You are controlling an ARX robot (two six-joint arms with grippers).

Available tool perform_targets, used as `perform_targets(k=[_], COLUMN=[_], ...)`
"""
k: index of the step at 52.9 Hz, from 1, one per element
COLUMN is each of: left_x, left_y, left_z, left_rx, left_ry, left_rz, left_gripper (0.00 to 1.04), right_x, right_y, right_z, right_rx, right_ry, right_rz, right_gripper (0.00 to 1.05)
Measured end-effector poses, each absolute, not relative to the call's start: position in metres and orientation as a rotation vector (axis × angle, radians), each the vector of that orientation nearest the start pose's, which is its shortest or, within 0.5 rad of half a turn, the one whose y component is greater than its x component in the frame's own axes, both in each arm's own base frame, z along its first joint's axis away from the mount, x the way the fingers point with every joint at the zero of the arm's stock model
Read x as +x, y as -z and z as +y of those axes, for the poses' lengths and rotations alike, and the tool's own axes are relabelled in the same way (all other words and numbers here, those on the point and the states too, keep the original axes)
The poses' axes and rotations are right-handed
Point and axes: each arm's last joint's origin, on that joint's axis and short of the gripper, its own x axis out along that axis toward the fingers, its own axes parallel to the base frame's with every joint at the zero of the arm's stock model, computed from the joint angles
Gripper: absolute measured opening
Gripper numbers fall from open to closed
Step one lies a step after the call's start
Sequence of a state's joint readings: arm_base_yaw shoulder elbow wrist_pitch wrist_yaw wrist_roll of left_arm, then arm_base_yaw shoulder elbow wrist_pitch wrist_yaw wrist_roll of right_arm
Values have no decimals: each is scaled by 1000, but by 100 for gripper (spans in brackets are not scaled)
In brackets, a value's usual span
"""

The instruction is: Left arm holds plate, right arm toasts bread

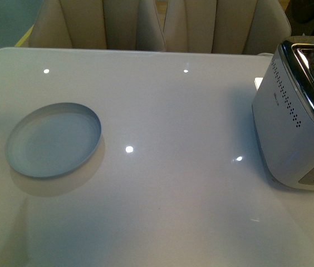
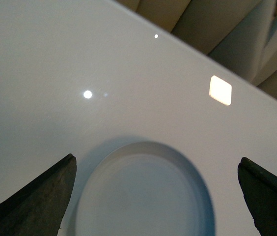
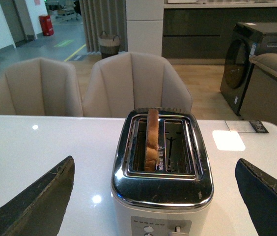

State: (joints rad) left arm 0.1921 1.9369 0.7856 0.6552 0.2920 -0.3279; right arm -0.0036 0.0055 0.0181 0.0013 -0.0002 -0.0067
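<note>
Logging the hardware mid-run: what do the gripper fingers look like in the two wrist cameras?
Left gripper: two dark, matte, wedge-shaped fingers tapering to blunt tips. Right gripper: the same dark wedges, one finger with pale scuffs along its edge. No cables or markings visible.

Layout, w/ the toaster (image 1: 296,119) as landmark: it sits on the table (image 1: 173,167) at the right edge, controls on the near end. Bread (image 3: 152,140) stands upright in one of its two slots, the other slot beside it holding nothing. Plate (image 1: 54,140) lies flat on the table well to the left of the toaster, approx level w/ it, wide bare tabletop between. Chairs (image 1: 162,25) stand behind the table's far edge, i.e. behind and left of the toaster. Left gripper (image 2: 155,169) hangs left of the plate, far left of the toaster; right gripper (image 3: 155,169) is just before the toaster's control end.
</note>
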Motion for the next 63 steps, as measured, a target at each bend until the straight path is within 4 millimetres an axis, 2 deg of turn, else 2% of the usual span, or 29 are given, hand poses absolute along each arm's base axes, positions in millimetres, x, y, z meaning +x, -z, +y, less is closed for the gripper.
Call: perform_targets(k=[6,10,12,17,20,26,34,38,47,63], left_x=[346,345,337,314,299,273,244,233,206,173], left_y=[-137,-142,-140,-136,-140,-149,-152,-156,-163,-162], left_z=[44,39,36,32,28,23,14,12,1,0], left_rx=[-425,-350,-251,-124,-78,-37,-23,-23,-15,-15], left_ry=[37,24,4,-5,-5,-12,6,1,-1,-3], left_rz=[429,324,200,80,34,3,15,34,9,15], left_gripper=[98,92,84,70,60,41,13,3,3,3], right_x=[97,97,97,97,97,97,97,97,97,97], right_y=[-169,-169,-169,-169,-169,-169,-169,-169,-169,-169], right_z=[0,0,0,0,0,0,0,0,0,0], right_rx=[-7,-7,-7,-7,-7,-7,-7,-7,-7,-7], right_ry=[3,4,4,4,3,3,4,4,3,4], right_rz=[-14,-14,-14,-14,-14,-15,-15,-15,-15,-15], right_gripper=[96,96,96,96,96,96,96,96,96,96])
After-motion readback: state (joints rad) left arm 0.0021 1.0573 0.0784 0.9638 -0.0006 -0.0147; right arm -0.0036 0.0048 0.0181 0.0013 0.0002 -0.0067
